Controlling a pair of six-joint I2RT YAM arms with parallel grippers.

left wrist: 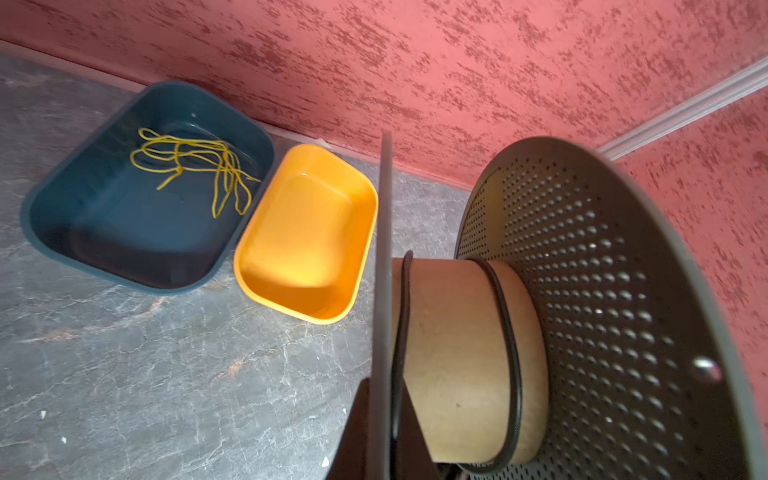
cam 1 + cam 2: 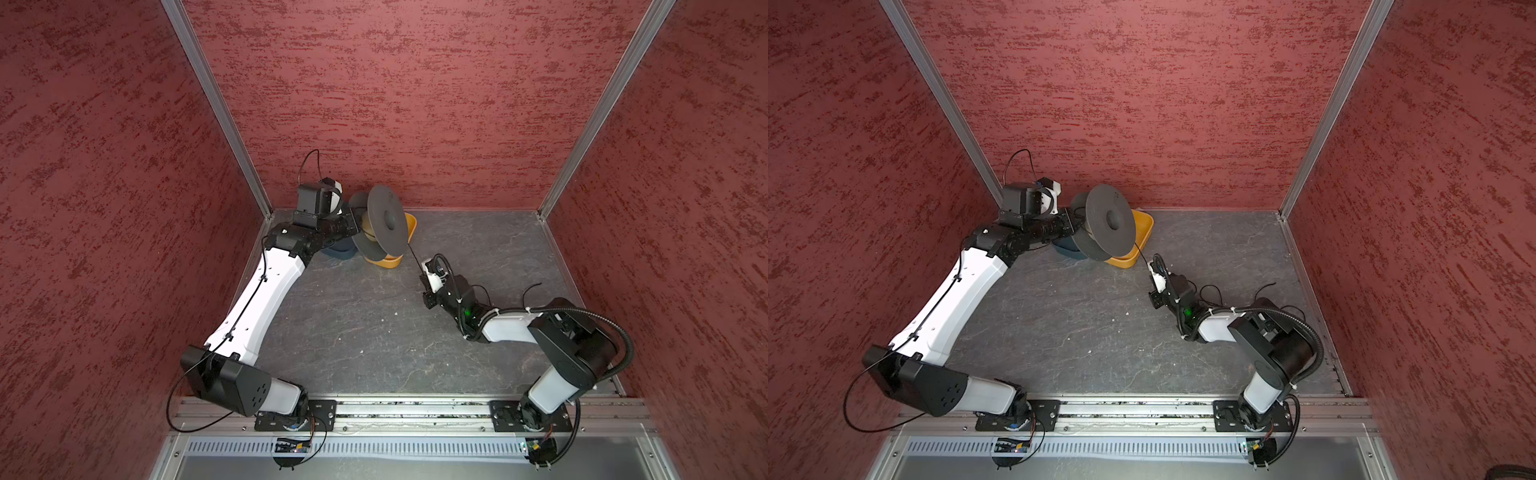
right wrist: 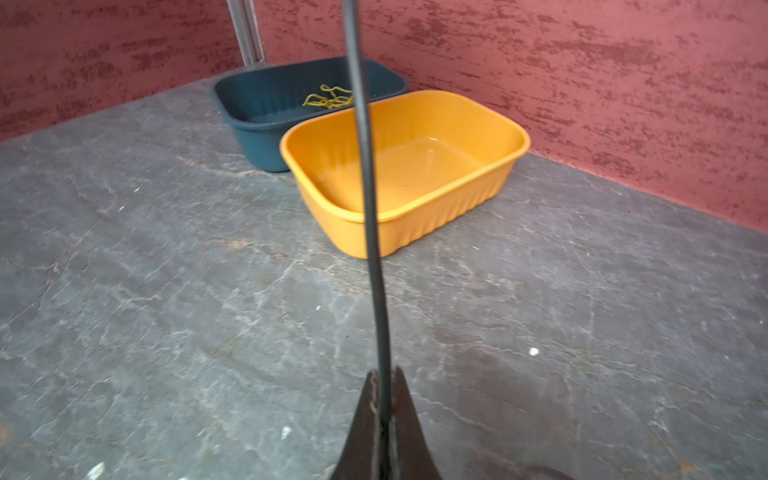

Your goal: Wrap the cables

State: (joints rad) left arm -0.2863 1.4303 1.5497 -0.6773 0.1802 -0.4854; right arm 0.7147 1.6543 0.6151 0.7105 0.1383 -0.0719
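Now my right hand (image 3: 384, 376) pinches the black cable (image 3: 368, 174), stretched straight toward the spool (image 2: 385, 220) my left hand (image 2: 352, 219) clamps.

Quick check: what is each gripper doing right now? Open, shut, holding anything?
Left gripper: closed, clamped on the flange of the spool.
Right gripper: closed, pinching the black cable.
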